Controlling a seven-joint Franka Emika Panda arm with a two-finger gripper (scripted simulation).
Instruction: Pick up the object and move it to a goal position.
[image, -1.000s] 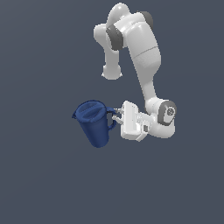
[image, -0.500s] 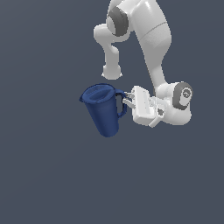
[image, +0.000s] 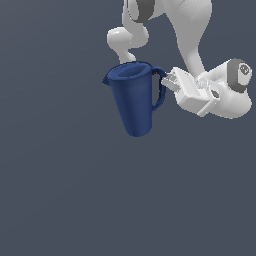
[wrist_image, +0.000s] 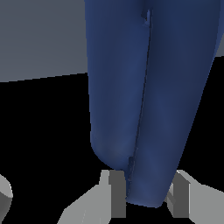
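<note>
One blue pitcher (image: 134, 97), one white robot arm (image: 200, 45)

Dark blue plastic-looking pitcher (image: 134, 97), tapering to base, hangs upright, slightly tilted, against plain grey backdrop. White gripper (image: 167, 83) reaches in from exterior view's right, fingers at loop handle (image: 159, 89). White robot arm (image: 192, 35) arches above.

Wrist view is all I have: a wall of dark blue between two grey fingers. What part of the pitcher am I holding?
Observer: The gripper is shut on the loop handle of the pitcher, reaching in from the exterior view's right.
Operator: Is the pitcher upright?
Observer: Nearly; its round rim faces up and its base tilts slightly toward the exterior view's right.
Operator: Where is the spout?
Observer: On the side opposite the handle, pointing to the exterior view's left.
</note>
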